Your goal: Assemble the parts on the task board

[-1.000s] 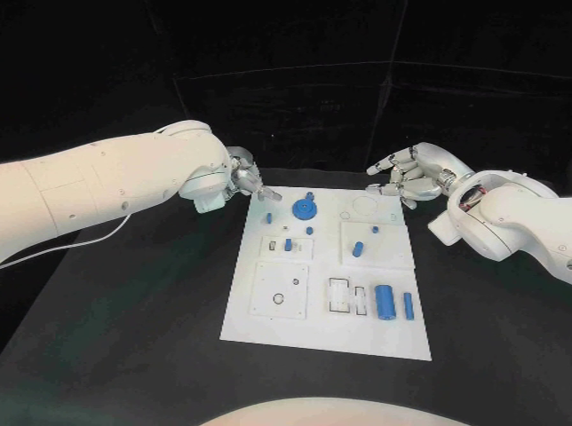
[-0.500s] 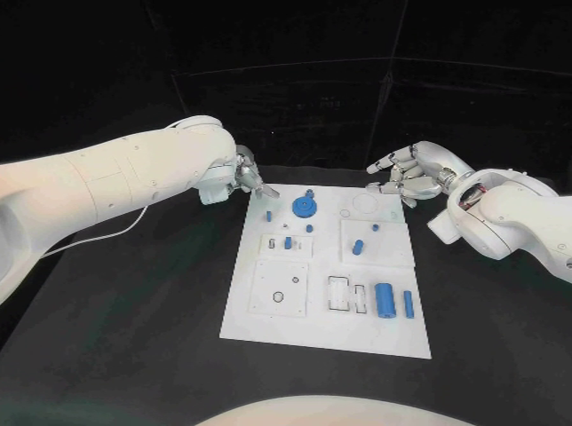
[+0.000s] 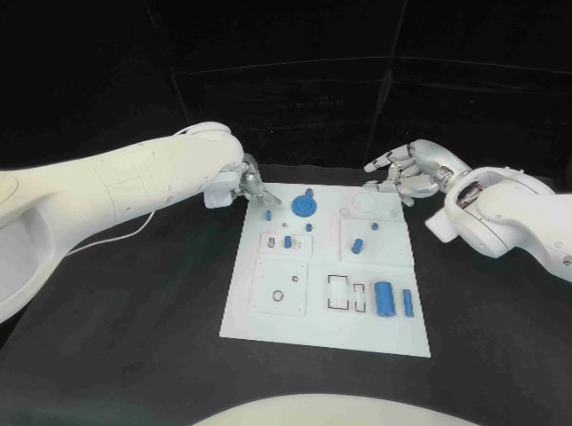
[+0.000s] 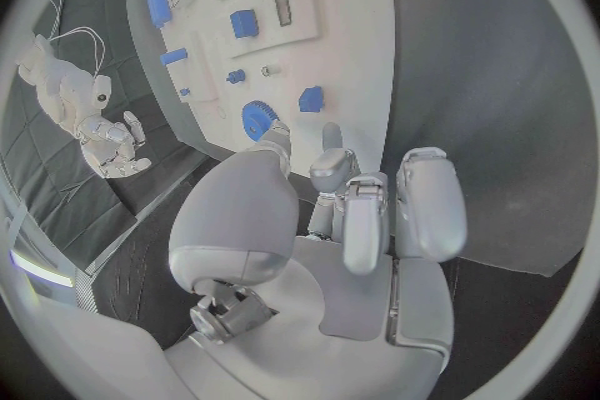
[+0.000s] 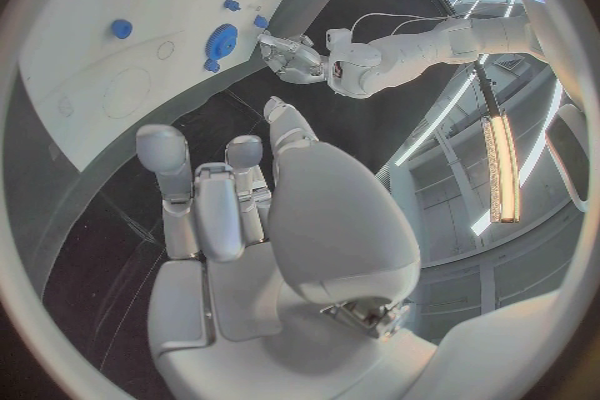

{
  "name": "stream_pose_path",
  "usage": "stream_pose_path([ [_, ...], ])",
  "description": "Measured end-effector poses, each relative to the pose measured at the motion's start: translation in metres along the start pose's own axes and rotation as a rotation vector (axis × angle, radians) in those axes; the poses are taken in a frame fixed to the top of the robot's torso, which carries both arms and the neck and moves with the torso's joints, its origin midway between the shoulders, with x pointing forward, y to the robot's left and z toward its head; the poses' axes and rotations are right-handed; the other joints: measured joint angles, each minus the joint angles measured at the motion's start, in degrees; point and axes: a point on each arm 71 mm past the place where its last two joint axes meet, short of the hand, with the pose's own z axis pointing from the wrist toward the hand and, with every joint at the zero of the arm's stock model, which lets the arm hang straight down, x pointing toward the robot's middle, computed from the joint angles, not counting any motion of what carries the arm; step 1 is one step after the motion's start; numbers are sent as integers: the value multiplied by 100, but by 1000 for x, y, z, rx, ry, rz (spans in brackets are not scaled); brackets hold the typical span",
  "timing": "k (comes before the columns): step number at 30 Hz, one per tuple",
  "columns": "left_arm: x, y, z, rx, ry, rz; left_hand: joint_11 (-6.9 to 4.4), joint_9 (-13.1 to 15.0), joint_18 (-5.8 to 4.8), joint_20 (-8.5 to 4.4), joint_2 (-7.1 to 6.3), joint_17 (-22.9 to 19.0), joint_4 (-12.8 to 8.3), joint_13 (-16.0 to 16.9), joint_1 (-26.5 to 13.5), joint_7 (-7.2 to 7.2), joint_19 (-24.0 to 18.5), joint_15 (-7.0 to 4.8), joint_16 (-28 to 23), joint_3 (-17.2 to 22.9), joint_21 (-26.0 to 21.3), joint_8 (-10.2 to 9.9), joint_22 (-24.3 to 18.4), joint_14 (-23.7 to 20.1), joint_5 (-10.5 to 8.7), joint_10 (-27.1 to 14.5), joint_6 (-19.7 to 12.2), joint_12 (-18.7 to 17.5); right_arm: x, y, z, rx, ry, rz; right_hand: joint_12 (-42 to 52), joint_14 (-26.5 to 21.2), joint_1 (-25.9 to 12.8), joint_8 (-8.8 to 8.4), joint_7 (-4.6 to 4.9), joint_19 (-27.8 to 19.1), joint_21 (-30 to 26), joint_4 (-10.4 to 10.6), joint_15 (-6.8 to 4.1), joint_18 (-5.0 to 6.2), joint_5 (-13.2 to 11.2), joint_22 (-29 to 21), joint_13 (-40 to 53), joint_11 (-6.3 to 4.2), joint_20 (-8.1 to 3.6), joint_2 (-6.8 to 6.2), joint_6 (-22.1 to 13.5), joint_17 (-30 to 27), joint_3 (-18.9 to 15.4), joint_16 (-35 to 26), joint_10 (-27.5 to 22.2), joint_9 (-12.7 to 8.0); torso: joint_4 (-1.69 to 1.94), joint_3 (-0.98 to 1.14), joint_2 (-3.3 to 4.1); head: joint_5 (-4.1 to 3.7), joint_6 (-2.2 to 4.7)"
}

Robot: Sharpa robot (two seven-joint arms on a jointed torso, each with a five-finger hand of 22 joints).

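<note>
The white task board (image 3: pixel 327 306) lies flat in the middle of the black tabletop (image 3: pixel 132 328), with the small blue parts spread across it. A round blue disc with a knob (image 3: pixel 305 207) sits near the far edge, a few tiny blue pegs (image 3: pixel 309 228) stand just beside it, and two blue cylinders (image 3: pixel 385 300) lie side by side near the board's right edge.

The left hand (image 3: pixel 250 184) hovers at the board's far left corner, fingers loosely curled and pointing down toward the disc; the left wrist view shows nothing between them. The right hand (image 3: pixel 405 174) hangs beyond the far right corner, fingers half curled and apart, also holding nothing.

The parts look like hard, light plastic: stiff, not fragile, but smooth and small enough to slip or skid away if nudged. The disc would probably be best pinched by its raised knob, or by its rim from either side. The cylinders are likely to roll, so a pinch across the middle from above seems safest. The pegs call for a fine fingertip pinch.
</note>
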Motion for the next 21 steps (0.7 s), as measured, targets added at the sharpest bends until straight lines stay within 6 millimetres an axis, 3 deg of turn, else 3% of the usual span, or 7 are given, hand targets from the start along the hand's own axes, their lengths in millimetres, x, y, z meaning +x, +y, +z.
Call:
stream_pose_path([
  [4,3,-2,1,0,14,12,0,-14,0,0,46,0,10,0,46,0,0,0,0,-15,0,0,3,0,0,0,0,0,0,0,0,0,0,0,0,0,0,0,0,0,0,0,0,1,0,0,0,0,0,0,0,0,0,0,0,0,4,1,-2,-3,-1],
  [11,7,-2,2,1,39,29,0,-66,0,0,245,0,-19,-15,245,0,0,0,0,-44,0,-23,10,0,0,0,42,0,0,0,0,-1,1,0,0,0,0,0,0,0,0,0,0,0,0,0,0,0,0,0,0,0,0,0,0,0,4,2,-2,6,-4],
  [21,9,-3,2,7,59,43,0,-83,0,0,281,0,-19,-15,281,-21,0,0,0,-44,0,-22,19,0,0,0,62,0,0,0,0,-1,1,0,0,0,0,0,0,0,0,0,0,0,0,0,1,0,0,0,0,0,0,0,0,0,4,1,-2,9,-7],
])
